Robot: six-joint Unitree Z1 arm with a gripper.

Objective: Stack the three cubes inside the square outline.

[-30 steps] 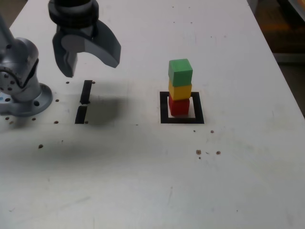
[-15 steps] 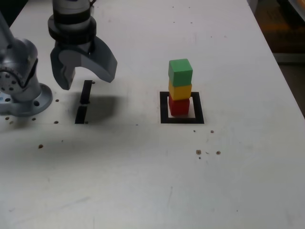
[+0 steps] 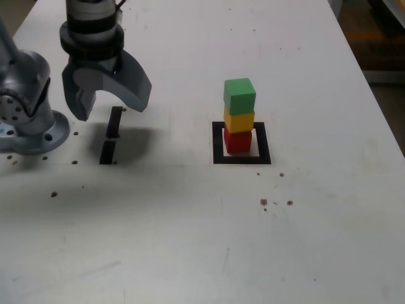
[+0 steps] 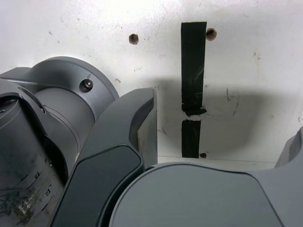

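A: What takes up most of the scene?
B: The white table (image 3: 316, 240), scuffed and dotted with small holes. Next in size is the grey arm base (image 3: 25, 107) at the exterior view's left edge.

A: And the gripper?
B: The gripper (image 3: 107, 104) hangs above the table just beside the base, over two short black strips (image 3: 111, 135). Its jaws are spread wide with nothing between them. In the wrist view one grey finger (image 4: 132, 127) fills the foreground and the strips (image 4: 192, 85) lie on the table beyond it.

A: Where are the cubes?
B: Well apart from the gripper, toward the exterior view's right. They stand as one tower inside the square outline (image 3: 242, 160): the red cube (image 3: 238, 141) sits on the white middle, the yellow cube (image 3: 238, 120) rests on it, and the green cube (image 3: 240, 95) is on top, turned slightly against the yellow one.

A: Anything smaller?
B: A few brown specks (image 3: 276, 202) lie on the table near the outline.
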